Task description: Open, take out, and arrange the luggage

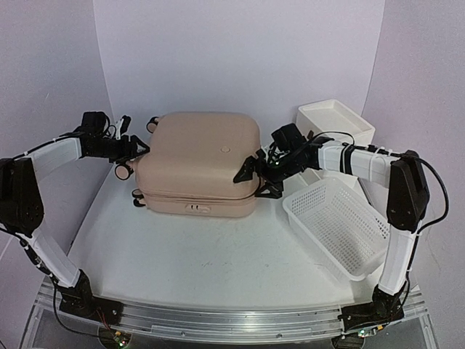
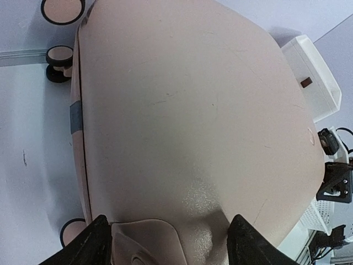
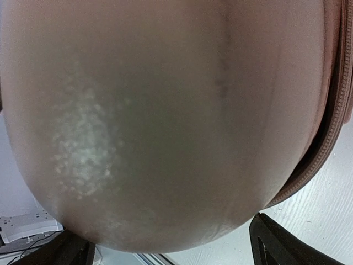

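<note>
1. Left tool (image 1: 136,150): spread wide, astride the rounded wheel-side end of the luggage (image 1: 200,163), with the fingers (image 2: 91,245) on either side of a moulded bump. Contact with the shell: not possible to tell.
2. Right tool (image 1: 258,180): spread fully wide at the opposite end, very close to the shell, nothing held.
3. Luggage: flat on the tabletop (image 1: 182,251), between the two tools, lid apparently down. Opening judged as the step in hand, with the task hardly begun.
4. To do it well: first find the zip (image 3: 333,121) along the side wall. Then press the lower half down with one tool and lift only the upper half with the other.
5. Pull slowly: smooth hard shell probably slippery, and wheels (image 1: 125,171) likely to let the case roll away.
6. Leave room at the right: white basket (image 1: 341,225) just beside the case, white drawer unit (image 1: 334,120) behind that.
7. Hard to make out: zip slider not found in any view. Zip undone or closed: not clear, only a dark gap along the seam in the right wrist view.
8. Hidden: all contents, the far wall, the hinge side. Right wrist view blurred from closeness.
</note>
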`<state>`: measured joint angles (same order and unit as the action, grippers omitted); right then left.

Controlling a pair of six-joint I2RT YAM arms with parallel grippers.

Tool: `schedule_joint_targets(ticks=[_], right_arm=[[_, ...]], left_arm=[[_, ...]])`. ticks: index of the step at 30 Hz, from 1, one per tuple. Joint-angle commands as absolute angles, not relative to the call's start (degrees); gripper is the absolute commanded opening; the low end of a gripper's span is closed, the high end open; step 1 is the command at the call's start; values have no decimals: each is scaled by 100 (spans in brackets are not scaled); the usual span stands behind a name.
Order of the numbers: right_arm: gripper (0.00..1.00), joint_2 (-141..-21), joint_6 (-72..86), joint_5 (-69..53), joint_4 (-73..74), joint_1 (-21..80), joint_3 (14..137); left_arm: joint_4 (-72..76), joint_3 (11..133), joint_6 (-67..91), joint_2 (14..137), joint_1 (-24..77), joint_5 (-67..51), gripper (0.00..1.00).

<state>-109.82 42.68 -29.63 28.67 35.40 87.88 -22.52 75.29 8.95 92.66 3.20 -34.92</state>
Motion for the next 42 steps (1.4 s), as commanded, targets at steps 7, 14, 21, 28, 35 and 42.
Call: schedule_joint_targets(ticks=[7,14,21,28,35,42], right_arm=[[98,-11450,4284,-2544,2162,2810,9358],[98,-11750,3131,-2454,2878,2746,10044],[98,-11655,2366,-1948,3792,2735,10418],[98,-10892,1322,-1370,4827,2813,10127],[98,-10131,719,-635,5116,3554,9834],[98,-10028,1496,-1033,4832,4070,9748]], left_arm=[[-3021,6051,1323,8303,1348,-3811,68],[-2233,6009,2131,8354,2697,-3768,67],[-1764,6255,2395,8499,3322,-3636,67],[-2334,6228,1725,7867,3314,-3263,77],[-2780,5927,1571,7083,2615,-2871,87],[-2529,5843,1626,7331,2447,-3401,85]])
